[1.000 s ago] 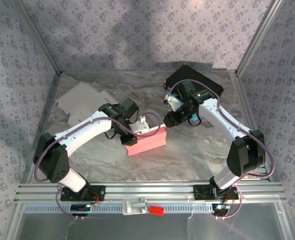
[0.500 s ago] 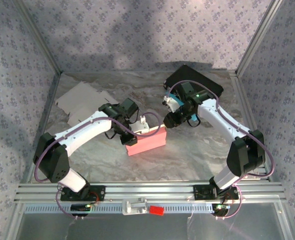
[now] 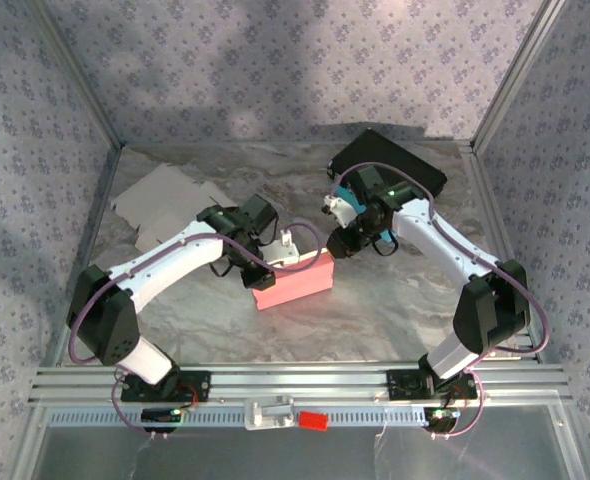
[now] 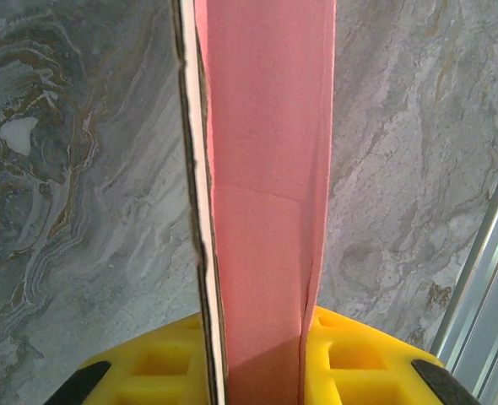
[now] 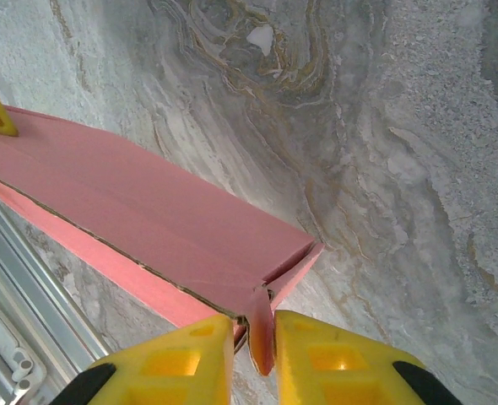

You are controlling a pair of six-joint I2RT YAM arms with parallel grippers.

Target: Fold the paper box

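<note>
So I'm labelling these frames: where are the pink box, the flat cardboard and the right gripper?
Box (image 3: 293, 284), top view, middle of its pink face.
Cardboard (image 3: 160, 200), top view, middle of the flat sheets.
Right gripper (image 5: 253, 325), right wrist view, midway between its fingertips.

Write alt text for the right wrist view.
The right pincer grips a corner flap of the pink paper box between its yellow fingers. The box stretches away to the left over a grey marbled table.
</note>
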